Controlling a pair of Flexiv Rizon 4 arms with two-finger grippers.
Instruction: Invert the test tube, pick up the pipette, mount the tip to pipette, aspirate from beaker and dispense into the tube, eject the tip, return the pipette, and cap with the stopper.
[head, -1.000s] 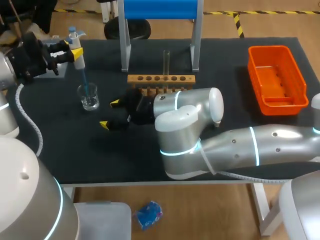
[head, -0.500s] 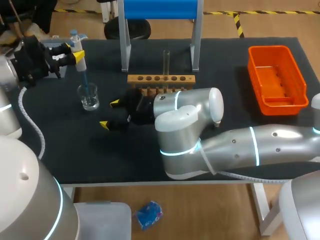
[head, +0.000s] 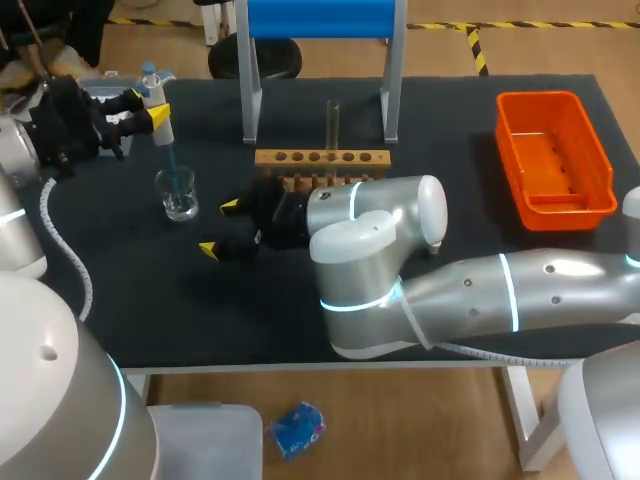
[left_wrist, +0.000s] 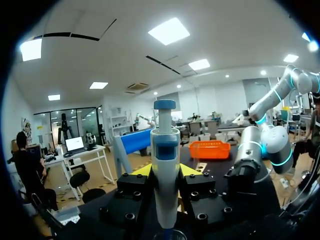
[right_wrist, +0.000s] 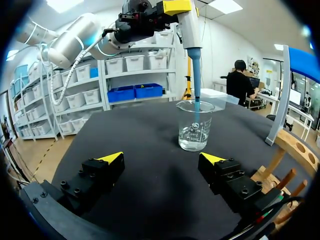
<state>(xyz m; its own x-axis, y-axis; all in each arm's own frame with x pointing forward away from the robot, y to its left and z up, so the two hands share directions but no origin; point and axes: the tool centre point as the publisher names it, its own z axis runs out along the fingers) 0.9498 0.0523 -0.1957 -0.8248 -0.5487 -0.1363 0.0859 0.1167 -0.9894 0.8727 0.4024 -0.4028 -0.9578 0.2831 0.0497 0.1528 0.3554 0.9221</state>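
Step, likely: aspirate | left gripper (head: 155, 110) clamps pipette (left_wrist: 165, 170), tip (right_wrist: 195, 80) in beaker (right_wrist: 194, 125) near table's (head: 450, 140) left edge | right gripper (right_wrist: 162, 160) released | next: carry upright to tube (head: 333, 122)

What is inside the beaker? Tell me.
The blue tip of the pipette hangs inside the beaker; clear liquid lies at the bottom. Whether they touch is unclear.

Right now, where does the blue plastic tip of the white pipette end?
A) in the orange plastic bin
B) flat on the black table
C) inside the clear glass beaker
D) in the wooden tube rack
C: the right wrist view shows the blue tip running from the white pipette down past the rim of the clear glass beaker.
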